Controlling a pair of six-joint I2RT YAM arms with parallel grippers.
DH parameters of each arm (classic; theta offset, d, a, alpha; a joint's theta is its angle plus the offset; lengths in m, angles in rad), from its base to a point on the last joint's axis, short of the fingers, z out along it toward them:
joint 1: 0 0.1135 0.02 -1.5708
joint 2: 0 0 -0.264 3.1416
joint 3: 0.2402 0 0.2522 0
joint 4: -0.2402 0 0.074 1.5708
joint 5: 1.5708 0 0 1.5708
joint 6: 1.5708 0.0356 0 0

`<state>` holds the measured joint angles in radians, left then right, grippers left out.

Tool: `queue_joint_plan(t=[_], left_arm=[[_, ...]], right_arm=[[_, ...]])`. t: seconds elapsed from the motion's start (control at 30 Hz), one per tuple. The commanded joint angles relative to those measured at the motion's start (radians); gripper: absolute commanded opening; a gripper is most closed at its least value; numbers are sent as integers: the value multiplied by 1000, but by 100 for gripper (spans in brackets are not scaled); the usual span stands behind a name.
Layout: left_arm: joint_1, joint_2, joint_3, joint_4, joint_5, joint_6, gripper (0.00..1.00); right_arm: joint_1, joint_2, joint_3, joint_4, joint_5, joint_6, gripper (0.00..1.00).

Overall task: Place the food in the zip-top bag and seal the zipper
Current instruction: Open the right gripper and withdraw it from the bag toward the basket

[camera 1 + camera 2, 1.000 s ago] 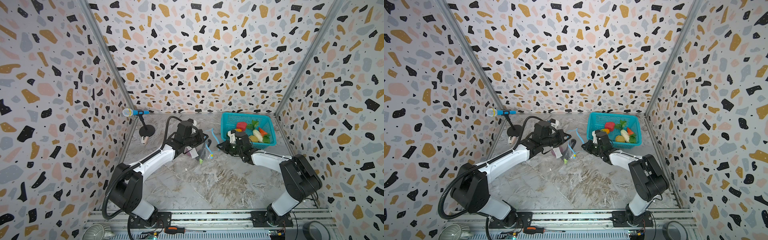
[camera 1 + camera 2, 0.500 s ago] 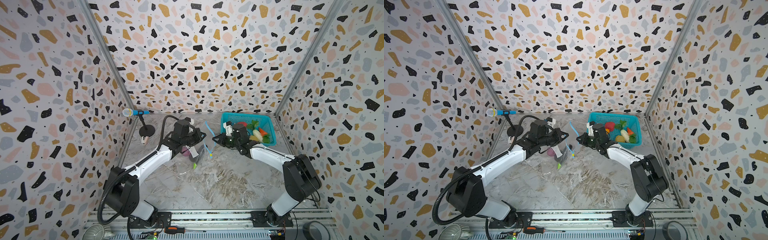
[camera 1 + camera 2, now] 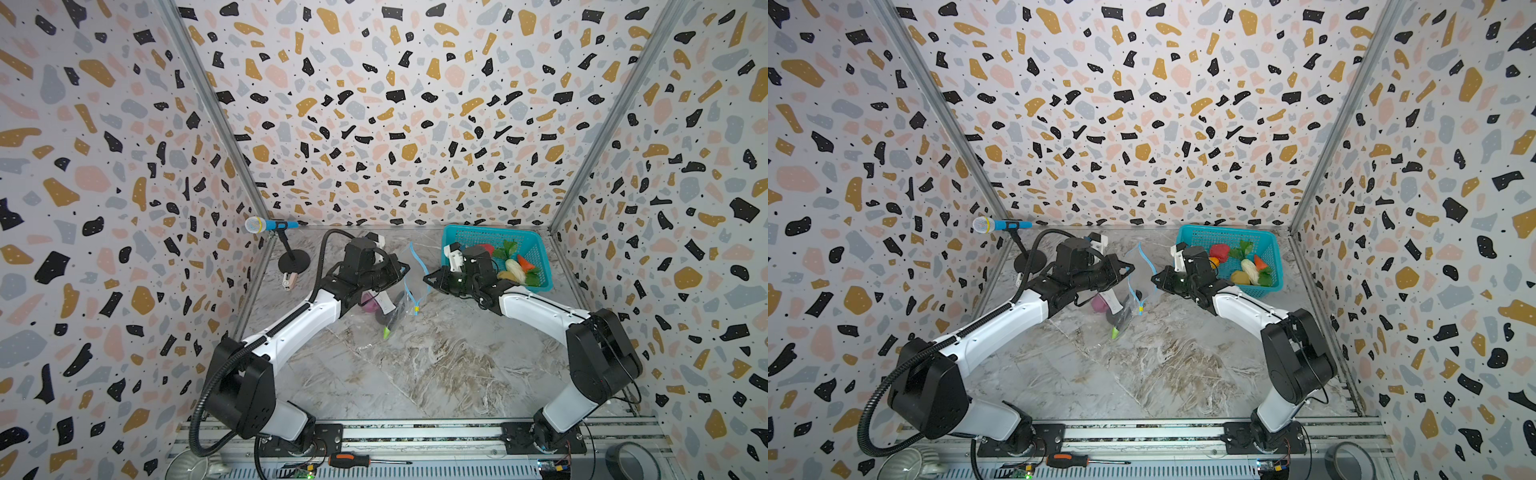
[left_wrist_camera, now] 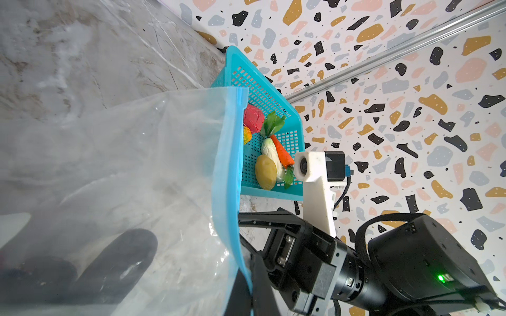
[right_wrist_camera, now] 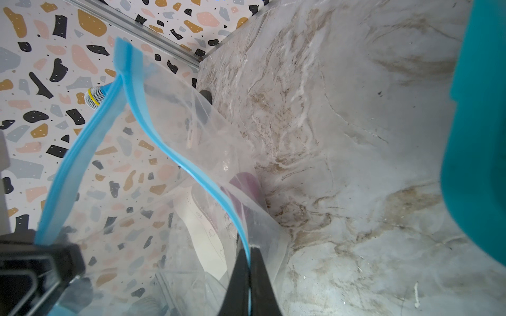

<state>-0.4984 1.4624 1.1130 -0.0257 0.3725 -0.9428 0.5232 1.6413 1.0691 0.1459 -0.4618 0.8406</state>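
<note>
The zip-top bag (image 3: 405, 286) hangs between the arms near the basket (image 3: 490, 230), left gripper (image 4: 250, 276) and right gripper (image 5: 249, 254) each clamped on its zipper (image 5: 153, 131) — pull harder and the thin strip could slip free.

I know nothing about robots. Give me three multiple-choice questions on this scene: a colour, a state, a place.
1. The zip-top bag has a zipper coloured: A red, B light blue, C green.
2. The bag's mouth is: A open, B sealed, C knotted.
3. The carrot lies: A in the bag, B out of sight, C in the basket.
Answers: B, the strip is plainly light blue; A, its two halves stand apart in the right wrist view; C, it rests inside the teal mesh walls.
</note>
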Motion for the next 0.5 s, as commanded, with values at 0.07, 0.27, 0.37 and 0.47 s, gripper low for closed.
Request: queue_joint_plan(t=[0.07,0.27,0.37,0.47], left_arm=[[8,-20,26,21,3,19,0],[6,-1,6,54,22,8,0],[4,2,-11,72,30,-1,0],[1,6,-24,78,35,0,0]], right_arm=[[14,-40,34,-28,-18,-5,0],[13,-55,-3,-19,9,-8,0],[11,-58,-26,-10,17,-8,1],[4,-60,-42,-7,25,-9,2]])
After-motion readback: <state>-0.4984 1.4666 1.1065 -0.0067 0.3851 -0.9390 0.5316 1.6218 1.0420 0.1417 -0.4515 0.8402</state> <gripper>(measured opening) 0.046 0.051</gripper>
